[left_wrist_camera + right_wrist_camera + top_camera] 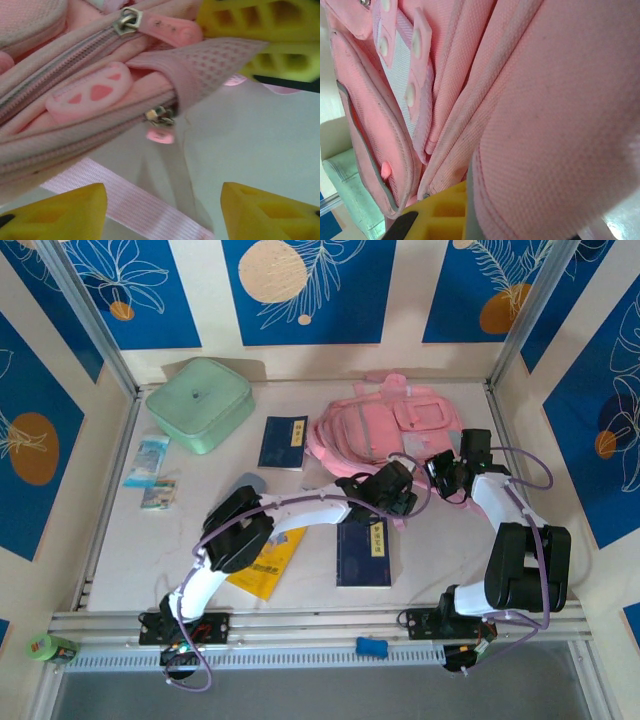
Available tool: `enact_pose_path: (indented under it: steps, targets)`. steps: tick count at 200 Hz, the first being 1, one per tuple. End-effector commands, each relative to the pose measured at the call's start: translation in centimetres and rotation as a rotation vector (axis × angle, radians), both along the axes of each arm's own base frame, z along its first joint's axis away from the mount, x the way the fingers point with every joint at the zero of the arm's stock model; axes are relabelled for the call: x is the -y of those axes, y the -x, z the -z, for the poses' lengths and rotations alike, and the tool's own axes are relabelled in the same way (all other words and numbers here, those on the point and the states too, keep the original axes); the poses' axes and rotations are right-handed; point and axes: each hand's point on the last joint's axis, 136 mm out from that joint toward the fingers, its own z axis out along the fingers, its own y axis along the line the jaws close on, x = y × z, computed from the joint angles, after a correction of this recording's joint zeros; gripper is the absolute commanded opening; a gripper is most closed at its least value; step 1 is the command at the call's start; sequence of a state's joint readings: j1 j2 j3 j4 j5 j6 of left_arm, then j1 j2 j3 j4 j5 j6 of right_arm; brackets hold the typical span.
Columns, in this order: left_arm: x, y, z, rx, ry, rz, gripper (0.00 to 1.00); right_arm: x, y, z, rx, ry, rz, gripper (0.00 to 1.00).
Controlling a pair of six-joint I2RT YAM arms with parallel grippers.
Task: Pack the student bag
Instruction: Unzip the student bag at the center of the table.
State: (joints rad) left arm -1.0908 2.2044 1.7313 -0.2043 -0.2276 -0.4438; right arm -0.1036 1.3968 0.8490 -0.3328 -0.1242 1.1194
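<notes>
Mint case point(200, 403) sits back left on the table point(120, 540), and the pink bag point(385, 428) lies flat at the back, right of centre. Left gripper point(162, 195) is at its near edge by the zips, jaws apart with nothing gripped. Right gripper point(440, 472) is pinched tight on the bag's mesh flap.

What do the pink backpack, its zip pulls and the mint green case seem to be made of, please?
The pink backpack looks like matte woven textile: a fine grainy weave shows close up. Its zip pulls seem soft rubbery plastic, smooth and matte, on glinting metal sliders. The mint green case looks smooth, perhaps coated fabric or soft plastic; too small to tell.
</notes>
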Motion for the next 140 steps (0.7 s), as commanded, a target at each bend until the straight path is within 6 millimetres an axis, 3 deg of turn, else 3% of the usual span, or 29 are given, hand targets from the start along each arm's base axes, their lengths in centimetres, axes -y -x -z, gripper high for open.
enact_pose_path:
  steps: [1,58,130,140]
  targets:
    - [0.2,-1.6,-0.4,0.062,-0.026,-0.057,0.57,-2.0,-0.6,-3.4,0.08,-0.076,-0.064,0.0]
    - [1.6,-3.4,0.3,0.11,-0.014,-0.086,0.45,-2.8,-0.2,-3.2,0.075,-0.07,-0.078,0.0]
    - [2.1,-3.9,-1.5,0.143,0.018,-0.07,0.02,-2.2,-0.2,-2.7,0.072,-0.056,-0.075,0.0]
    - [2.1,-3.9,-1.9,0.144,0.028,-0.067,0.0,-2.1,-0.3,-2.8,0.077,-0.053,-0.075,0.0]
